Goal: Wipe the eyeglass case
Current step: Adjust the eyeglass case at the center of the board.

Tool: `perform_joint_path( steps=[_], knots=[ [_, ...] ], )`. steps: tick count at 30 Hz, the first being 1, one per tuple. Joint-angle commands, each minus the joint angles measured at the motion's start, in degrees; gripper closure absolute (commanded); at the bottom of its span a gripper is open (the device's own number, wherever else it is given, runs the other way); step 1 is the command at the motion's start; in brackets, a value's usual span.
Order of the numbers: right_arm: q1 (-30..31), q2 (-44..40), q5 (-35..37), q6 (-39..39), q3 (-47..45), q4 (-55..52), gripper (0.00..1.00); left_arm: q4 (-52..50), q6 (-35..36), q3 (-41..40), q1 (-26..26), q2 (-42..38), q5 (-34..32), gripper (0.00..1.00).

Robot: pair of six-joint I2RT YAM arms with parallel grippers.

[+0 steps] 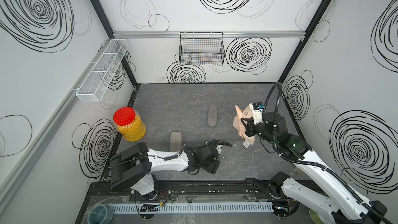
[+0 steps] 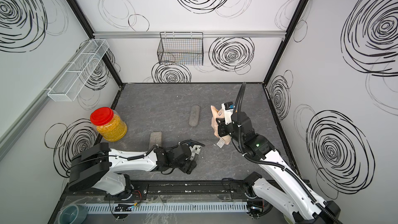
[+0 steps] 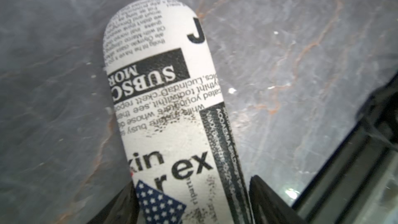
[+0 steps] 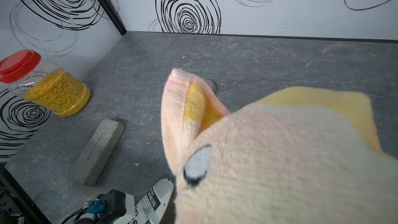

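An eyeglass case [image 3: 163, 108] with black-and-white newspaper print lies on the grey table near the front; only its far end [image 1: 219, 148] [image 2: 195, 154] shows in both top views. My left gripper [image 3: 191, 201] [image 1: 216, 159] straddles its near end. The jaws are open, with a gap between one finger [image 3: 265, 199] and the case. To the right, above the table, my right gripper [image 1: 245, 126] [image 2: 220, 129] is shut on a peach and yellow cloth [image 1: 239, 119] [image 4: 280, 158]. The cloth hangs down and hides the jaws in the right wrist view.
A grey rectangular case [image 1: 176, 141] [image 4: 99, 151] lies left of my left wrist. A grey oval case [image 1: 212, 115] lies mid-table. A red-lidded jar of yellow grains [image 1: 130, 124] stands at the left wall. A black wire basket [image 1: 201, 48] and a white mesh shelf [image 1: 101, 70] hang on the walls.
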Motion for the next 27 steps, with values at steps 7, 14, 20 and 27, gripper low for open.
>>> perform_joint_path(
  steps=[7,14,20,27],
  knots=[
    [-1.1,-2.6,0.1,-0.1,-0.4,-1.0,0.98,3.8,1.6,5.4,0.5,2.2,6.3,0.19],
    [-1.7,-2.9,1.4,0.2,-0.6,-1.4,0.98,9.4,1.3,4.2,-0.2,2.5,16.7,0.2],
    [-3.9,-4.3,5.8,0.2,0.6,-4.9,0.99,13.2,1.1,7.1,-2.6,6.1,22.0,0.2],
    [-9.4,-6.7,4.4,1.1,0.4,-7.6,0.99,10.7,4.4,10.6,-2.3,6.1,18.7,0.19]
  ],
)
